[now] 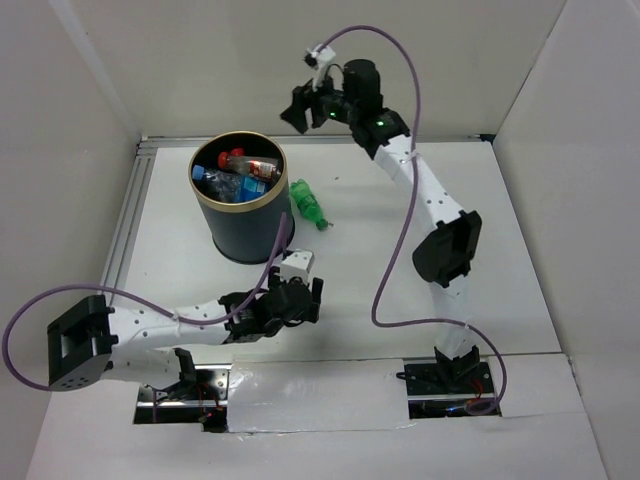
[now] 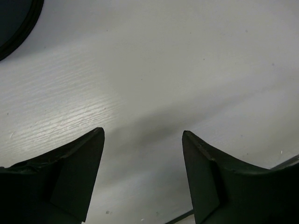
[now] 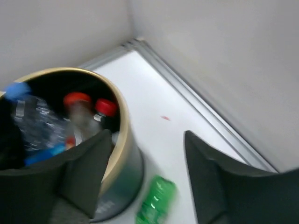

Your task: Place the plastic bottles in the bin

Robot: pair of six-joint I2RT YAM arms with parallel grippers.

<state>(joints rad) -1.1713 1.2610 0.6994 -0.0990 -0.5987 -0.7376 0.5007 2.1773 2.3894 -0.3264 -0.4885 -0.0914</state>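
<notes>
- Top external view: the bin (image 1: 240,235) already holds several plastic bottles (image 1: 238,168). One green bottle (image 1: 308,203) lies on the table (image 1: 480,230), just beside the bin at its 3 o'clock.
- Right gripper (image 1: 308,118) hangs high at that bottle's 12 o'clock, fingers apart and empty.
- Left gripper (image 1: 314,300) sits low at the bin's 5 o'clock, fingers spread over bare table, holding nothing.
- Step in hand, by my judgement: fetching the last bottle. The next move calls for a descent onto it, jaws straddling its body.
</notes>
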